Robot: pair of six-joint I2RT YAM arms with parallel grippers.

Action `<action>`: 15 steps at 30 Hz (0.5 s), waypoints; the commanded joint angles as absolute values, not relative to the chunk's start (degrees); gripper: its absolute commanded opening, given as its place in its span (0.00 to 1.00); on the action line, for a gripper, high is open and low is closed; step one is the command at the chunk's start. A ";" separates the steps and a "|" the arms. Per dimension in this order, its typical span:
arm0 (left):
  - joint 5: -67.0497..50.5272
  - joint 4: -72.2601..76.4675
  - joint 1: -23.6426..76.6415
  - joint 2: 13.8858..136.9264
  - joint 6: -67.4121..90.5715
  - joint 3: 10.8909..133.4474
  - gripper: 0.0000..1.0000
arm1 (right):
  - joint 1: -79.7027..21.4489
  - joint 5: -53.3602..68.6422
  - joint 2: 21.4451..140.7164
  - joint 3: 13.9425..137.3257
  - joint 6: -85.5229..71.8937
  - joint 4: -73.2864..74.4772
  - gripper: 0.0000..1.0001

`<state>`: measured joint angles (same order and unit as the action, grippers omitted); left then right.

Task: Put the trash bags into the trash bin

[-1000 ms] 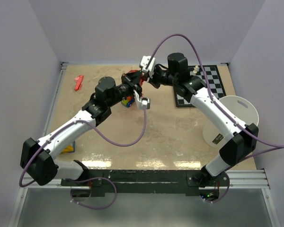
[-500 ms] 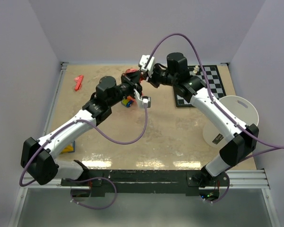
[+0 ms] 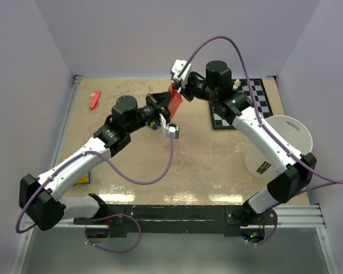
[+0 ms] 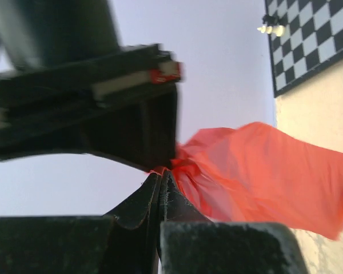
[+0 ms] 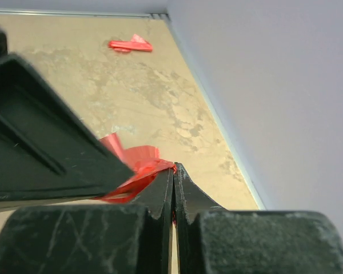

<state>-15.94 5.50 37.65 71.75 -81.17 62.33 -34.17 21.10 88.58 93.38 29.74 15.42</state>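
1. The bag [image 3: 175,103] is thin, translucent red-pink film, creased and crinkled. It hangs as a small slanted sheet above the far middle of the worktop [image 3: 206,165].
2. The left hand [image 3: 163,104] has its dark, wedge-shaped fingers pressed together on one bunched edge of the film. In the left wrist view the film gathers into tight folds right at the fingertips [image 4: 163,181] and fans out to the right as a smooth, glossy sheet.
3. The right hand [image 3: 180,91] is likewise pinched closed on the bag. In its wrist view a twisted red strip of film runs into the meeting fingertips [image 5: 174,171].
4. The two hands are tip to tip, almost touching, with the bag caught between them and held off the worktop.
5. The bin [image 3: 283,142] is a round white plastic bucket with tapered sides, a wide rim and a small dark label. It sits at the right edge of the worktop, partly behind the right arm and well apart from the bag and both hands.
6. The worktop is beige with a mottled, stone-like pattern and a slight sheen.
7. A flat black-and-white checkerboard [image 3: 257,100] lies at the far right, with a small white chess piece [image 4: 272,27] on it.
8. Another red bag, folded up, lies at the far left.
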 commanded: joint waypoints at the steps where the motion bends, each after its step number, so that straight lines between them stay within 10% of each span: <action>1: -15.83 9.39 37.97 72.85 -80.77 67.23 0.00 | -35.06 27.12 88.34 93.60 29.53 18.36 0.00; 7: -11.17 10.64 36.48 73.83 -81.04 63.74 0.00 | -35.77 37.53 87.71 100.70 30.24 23.99 0.00; 15: -12.30 3.52 37.53 69.43 -80.51 59.67 0.00 | -35.07 18.14 89.20 99.07 28.03 14.25 0.00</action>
